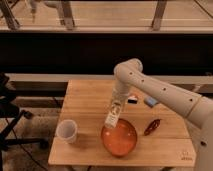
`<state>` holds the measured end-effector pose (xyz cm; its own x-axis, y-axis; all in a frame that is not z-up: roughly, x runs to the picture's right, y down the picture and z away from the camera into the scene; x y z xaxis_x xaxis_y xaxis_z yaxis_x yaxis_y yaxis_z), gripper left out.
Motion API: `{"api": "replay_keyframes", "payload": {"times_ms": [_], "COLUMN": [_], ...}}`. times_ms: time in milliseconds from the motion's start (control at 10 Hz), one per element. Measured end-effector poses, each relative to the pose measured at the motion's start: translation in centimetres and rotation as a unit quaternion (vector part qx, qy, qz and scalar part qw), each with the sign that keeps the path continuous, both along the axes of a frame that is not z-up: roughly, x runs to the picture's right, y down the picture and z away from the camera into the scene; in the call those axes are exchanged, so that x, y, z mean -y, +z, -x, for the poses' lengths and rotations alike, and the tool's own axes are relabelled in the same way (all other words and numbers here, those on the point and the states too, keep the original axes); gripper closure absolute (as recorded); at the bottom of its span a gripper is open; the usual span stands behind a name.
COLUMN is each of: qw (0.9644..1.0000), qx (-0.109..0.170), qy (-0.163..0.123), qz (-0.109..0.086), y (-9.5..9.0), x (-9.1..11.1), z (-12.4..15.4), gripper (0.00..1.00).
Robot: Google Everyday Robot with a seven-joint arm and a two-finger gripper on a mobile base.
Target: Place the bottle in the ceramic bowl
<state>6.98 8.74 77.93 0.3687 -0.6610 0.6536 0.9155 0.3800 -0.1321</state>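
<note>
Nearest, at the front-left of the light wooden desk (90, 100), a white translucent plastic cup (67, 131) stands upright. It is well to the left of the round, shallow, orange-red ceramic bowl (122, 142). The bowl sits close to the desk's front edge, and nothing shows in its glossy inside.

Over the bowl's back-left rim hangs the small slim clear plastic bottle with a white label (113, 116). It is tilted, lower end toward the rim and top leaning back and to the right. It looks carried, not resting on the desk. The hand (116, 103) is just behind and above the bowl, clamped on the bottle's upper end. The tilt probably follows the wrist angle of the 1 white arm reaching in from the bowl's right. Gripped by the top, the base is free to enter the bowl first. The base seems to be over the rim, not the middle, so letting go here might tip it outward. A small shift toward the bowl's centre looks wise.

Just right of the bowl lies a small dark-red elongated object (152, 126). Farther behind the bowl are a small blue block (150, 102) and a small dark-and-white item (132, 99). None of these 3 lies between bottle and bowl, so nothing blocks the way.
</note>
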Motion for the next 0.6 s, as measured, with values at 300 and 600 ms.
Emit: {"api": "replay_keyframes", "payload": {"times_ms": [300, 600], "qw": [0.9999, 0.9997], "qx": [0.008, 0.019], "qy": [-0.005, -0.010], "qz": [0.007, 0.016], "y": [-1.3, -1.9], "x": [-1.2, -2.5], "z": [0.1, -0.2], "gripper": [1.00, 1.00]}}
